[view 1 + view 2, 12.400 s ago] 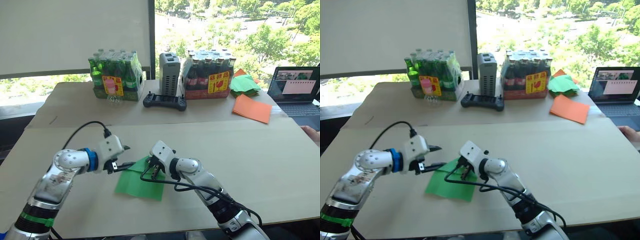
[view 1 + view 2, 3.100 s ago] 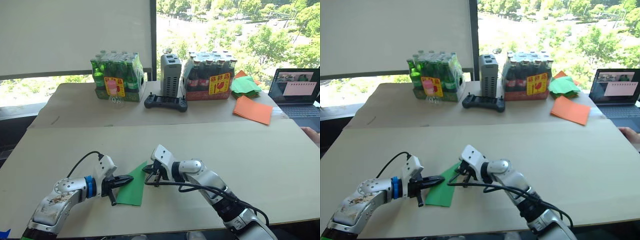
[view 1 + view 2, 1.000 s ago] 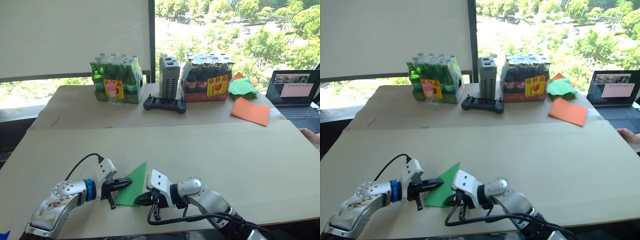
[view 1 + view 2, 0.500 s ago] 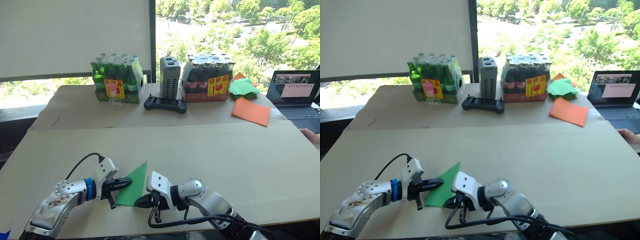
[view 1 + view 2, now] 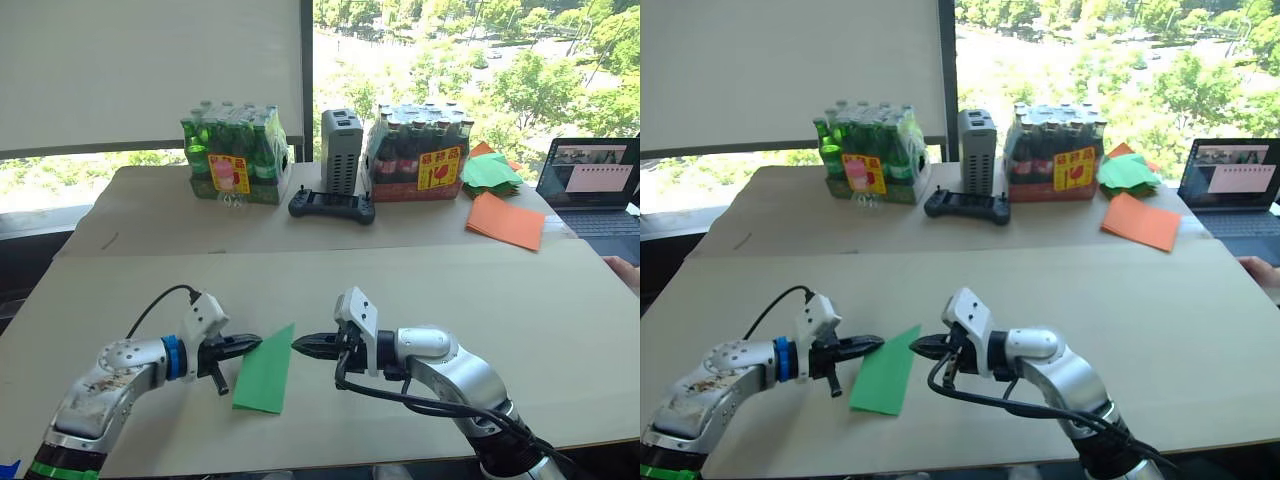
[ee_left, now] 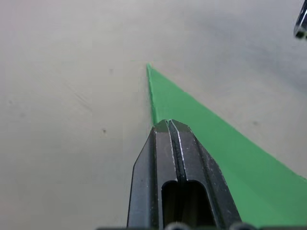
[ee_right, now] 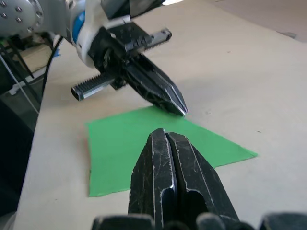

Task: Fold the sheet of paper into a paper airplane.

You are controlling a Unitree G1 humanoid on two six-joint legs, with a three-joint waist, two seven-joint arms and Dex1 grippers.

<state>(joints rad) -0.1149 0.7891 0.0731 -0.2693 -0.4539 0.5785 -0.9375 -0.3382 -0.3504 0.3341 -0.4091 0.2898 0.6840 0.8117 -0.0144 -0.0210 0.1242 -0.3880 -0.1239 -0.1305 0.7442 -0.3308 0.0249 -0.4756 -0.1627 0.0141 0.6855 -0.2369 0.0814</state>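
Observation:
The sheet of paper [image 5: 265, 372] is a bright green pointed wedge lying flat on the tan table [image 5: 520, 300], its narrow tip pointing away from me. My left gripper [image 5: 258, 342] is shut, and its tip rests on the paper's left edge near the point. In the left wrist view the left gripper [image 6: 167, 122] sits right over the green paper [image 6: 220, 148]. My right gripper [image 5: 297, 345] is shut and empty, aimed leftward just right of the paper's tip, slightly above the table. From the right wrist view, the right gripper [image 7: 165, 132] hovers over the paper [image 7: 139, 143].
At the back of the table stand a pack of green bottles [image 5: 232, 152], a grey box [image 5: 340, 150], a black controller [image 5: 331, 206] and a pack of dark bottles [image 5: 418, 150]. Orange sheets [image 5: 505, 220], a green paper pile [image 5: 490, 170] and a laptop [image 5: 592, 185] sit far right.
My right gripper has swung up from the paper's near edge to the right of its tip and now points left. The left gripper stays at the paper's left edge.

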